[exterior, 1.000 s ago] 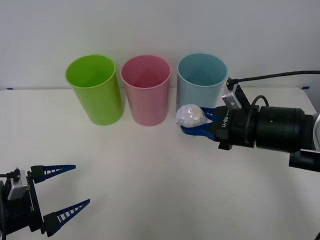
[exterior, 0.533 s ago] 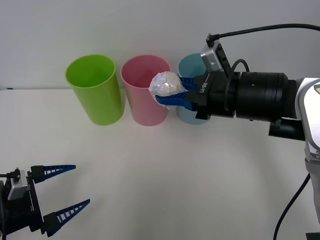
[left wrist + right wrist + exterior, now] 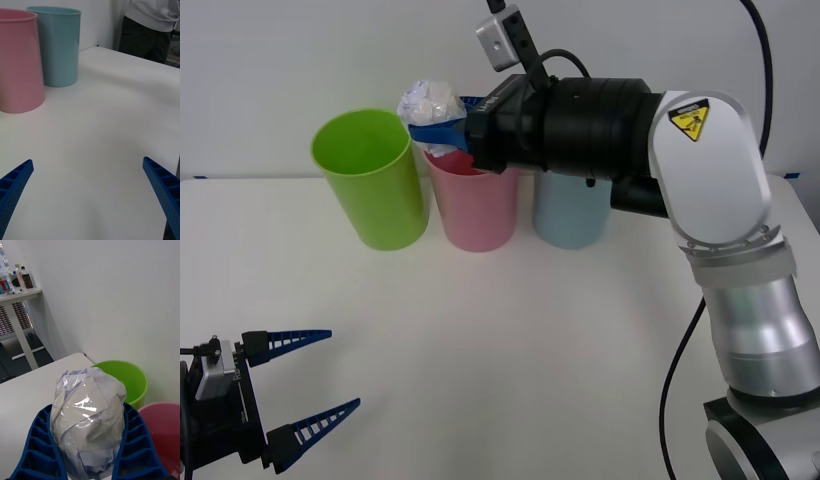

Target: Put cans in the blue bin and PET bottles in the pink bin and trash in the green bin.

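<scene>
My right gripper [image 3: 436,122] is shut on the trash [image 3: 430,101], a whitish crumpled ball of plastic film, held in the air above the left rim of the pink bin [image 3: 472,205] and just right of the green bin [image 3: 372,180]. In the right wrist view the trash [image 3: 89,416] sits squeezed between the blue fingers [image 3: 37,450], with the green bin [image 3: 125,377] and pink bin [image 3: 165,427] beyond it. The blue bin [image 3: 570,212] stands at the right of the row, partly behind the arm. My left gripper [image 3: 305,385] rests open near the table's front left corner.
The three bins stand in a row along the back of the white table [image 3: 510,340], against a white wall. In the left wrist view a person [image 3: 150,26] stands past the table's far edge.
The right arm has lifted the trash and carried it leftward, from in front of the blue bin, past the pink bin's front, to above the pink bin's left rim. The left arm has not moved.
</scene>
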You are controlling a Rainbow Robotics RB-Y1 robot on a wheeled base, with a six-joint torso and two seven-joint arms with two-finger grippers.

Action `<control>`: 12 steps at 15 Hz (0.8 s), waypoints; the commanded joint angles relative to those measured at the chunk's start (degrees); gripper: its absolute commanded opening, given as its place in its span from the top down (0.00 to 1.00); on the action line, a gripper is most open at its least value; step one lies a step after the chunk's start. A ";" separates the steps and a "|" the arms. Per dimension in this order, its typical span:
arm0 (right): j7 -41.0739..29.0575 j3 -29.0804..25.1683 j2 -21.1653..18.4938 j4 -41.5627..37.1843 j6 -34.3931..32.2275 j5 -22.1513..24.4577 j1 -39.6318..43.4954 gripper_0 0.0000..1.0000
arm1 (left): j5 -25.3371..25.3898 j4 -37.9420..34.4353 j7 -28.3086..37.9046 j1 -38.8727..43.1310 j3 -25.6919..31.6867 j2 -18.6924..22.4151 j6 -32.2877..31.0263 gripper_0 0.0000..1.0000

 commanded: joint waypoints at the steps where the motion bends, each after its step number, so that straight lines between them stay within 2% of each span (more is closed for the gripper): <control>1: -0.28 4.49 0.17 9.47 7.73 0.04 -5.70 1.00 | 0.00 0.00 0.00 0.00 0.00 0.00 0.00 0.00; 6: -0.37 8.97 2.46 25.29 16.60 0.13 -15.37 1.00 | 0.00 0.00 0.00 0.00 0.00 0.00 0.00 0.00; 12: 0.33 9.59 7.20 45.76 22.49 0.39 -28.38 1.00 | 0.00 0.00 0.00 0.00 0.00 0.00 0.00 0.00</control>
